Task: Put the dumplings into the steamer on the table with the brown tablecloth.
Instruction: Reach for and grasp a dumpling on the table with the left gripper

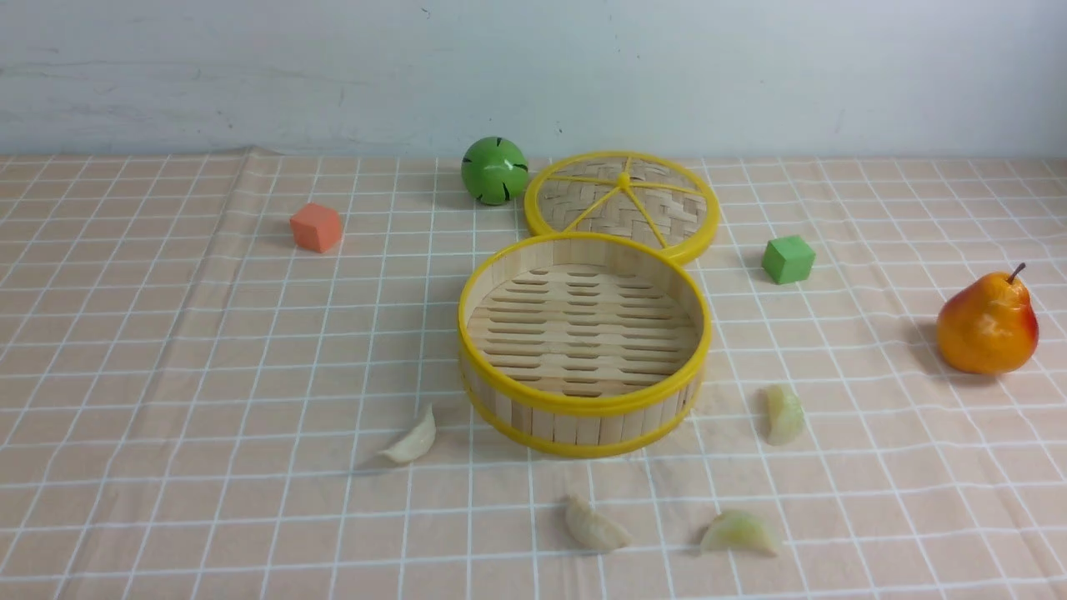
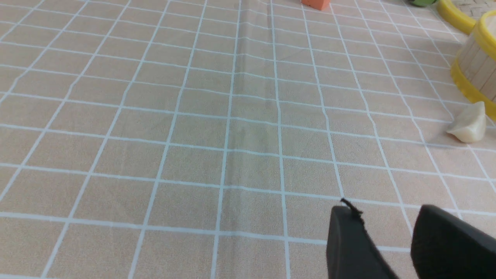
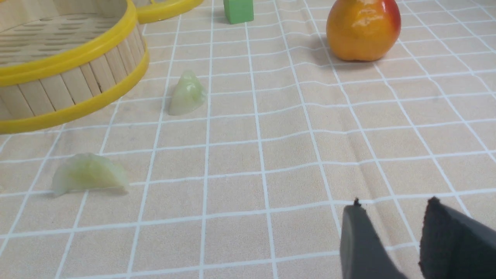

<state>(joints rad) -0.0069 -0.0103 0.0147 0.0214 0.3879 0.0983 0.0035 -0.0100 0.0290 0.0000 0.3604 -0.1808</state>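
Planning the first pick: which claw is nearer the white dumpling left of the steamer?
Left. The left claw has the white dumpling close ahead; the right claw sits across the steamer, by the green dumplings.

The steamer [image 1: 583, 421] stands at the middle of the counter [image 1: 167, 375], its top open and unobstructed from above. The lid [image 1: 621, 204] lies directly behind it, with a green ball [image 1: 494, 170] just beside the lid. Clear of the steamer wall lie a white dumpling [image 1: 413, 442] near left, a second white dumpling [image 1: 593, 525] and a green dumpling [image 1: 740, 533] in front, and a second green dumpling [image 1: 783, 414] near right. Left side: free up to an orange cube [image 1: 316, 227]. Right side: a green cube [image 1: 788, 259] and a pear [image 1: 987, 323], well apart.
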